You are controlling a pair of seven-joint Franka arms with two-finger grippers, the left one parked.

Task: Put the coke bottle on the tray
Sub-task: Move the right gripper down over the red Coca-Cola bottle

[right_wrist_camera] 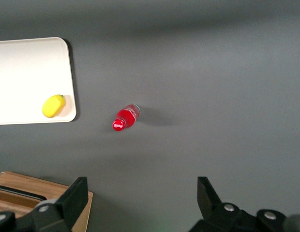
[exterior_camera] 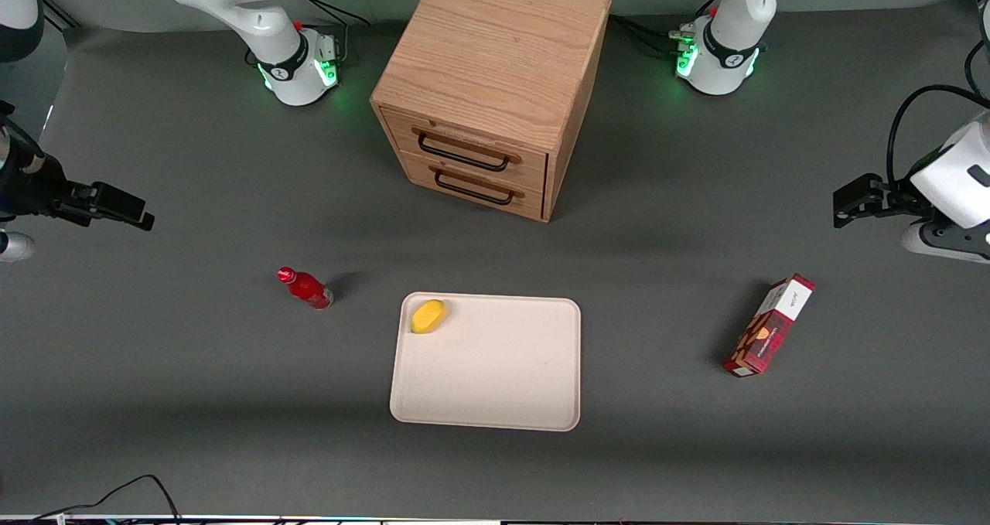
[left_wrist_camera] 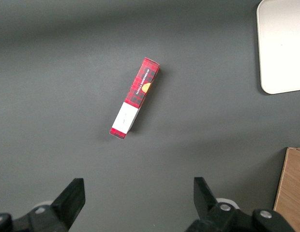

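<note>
Coke bottle (exterior_camera: 305, 288) stands on grey table (exterior_camera: 193, 355) beside tray (exterior_camera: 495, 386) — gripper (right_wrist_camera: 140, 203) above, jaws wide.

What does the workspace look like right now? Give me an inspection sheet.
Surface: dark grey table, flat and matte.
Job's things: bottle upright on the table, beside the tray toward the working arm's end, not touching it.
Clutter: yellow fruit in a tray corner; red carton on the table toward the parked arm's end; wooden drawer unit, both drawers closed.
Grippers: gripper raised at the working arm's end of the table, jaws open, holding nothing.
Cables: black cable at the table edge nearest the front camera; cables at both arm bases.
Surroundings: nothing seen.
</note>
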